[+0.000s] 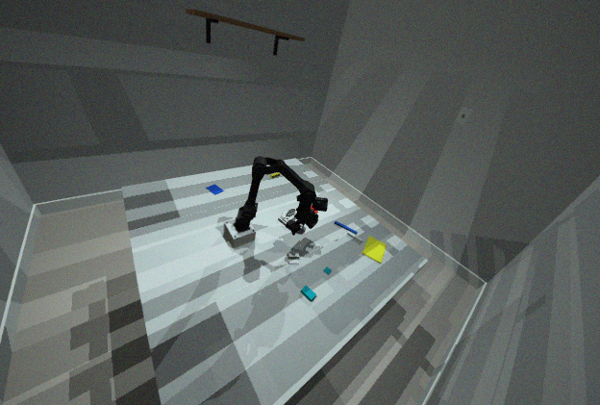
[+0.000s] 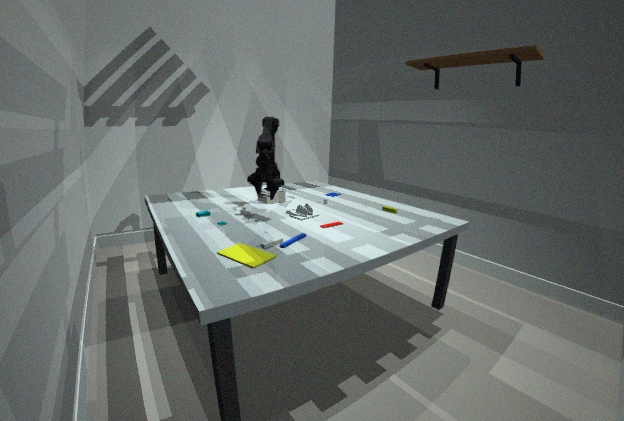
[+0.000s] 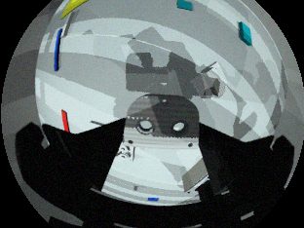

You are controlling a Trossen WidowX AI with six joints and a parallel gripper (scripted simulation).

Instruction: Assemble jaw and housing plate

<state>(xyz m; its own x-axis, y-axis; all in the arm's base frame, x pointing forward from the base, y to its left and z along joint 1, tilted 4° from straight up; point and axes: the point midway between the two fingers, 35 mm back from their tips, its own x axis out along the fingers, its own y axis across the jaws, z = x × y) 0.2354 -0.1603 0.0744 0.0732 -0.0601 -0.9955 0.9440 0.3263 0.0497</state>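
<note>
Hand [image 1: 299, 229] [image 2: 266, 193] [image 3: 162, 124]: one, raised above the worktop [image 1: 193, 245] [image 2: 347, 235] [image 3: 73, 93]; the plate [image 3: 163, 109], two-holed, is gripped between its fingers.
Assembly [image 1: 289, 217] [image 2: 302, 211] [image 3: 126, 152]: grey, set on the worktop, lower than the hand and to one side; left uncovered by the plate. Tooth contact and jaw seating cannot be told.
Pale part [image 1: 292, 258] [image 3: 210, 84]: placed lower than the hand, on the worktop, apart from the assembly; its kind cannot be told.
Blue bar [image 1: 345, 227] [image 2: 293, 240] [image 3: 57, 50] and grey bar [image 1: 354, 237] [image 2: 272, 243] [image 3: 69, 23]: laid near each other, well apart from the hand.
Yellow sheet [image 1: 374, 249] [image 2: 246, 255] [image 3: 74, 6]: laid farther from the hand than both bars.
Teal block [image 1: 309, 292] [image 2: 203, 213] [image 3: 245, 33]: set well apart from the hand.
</note>
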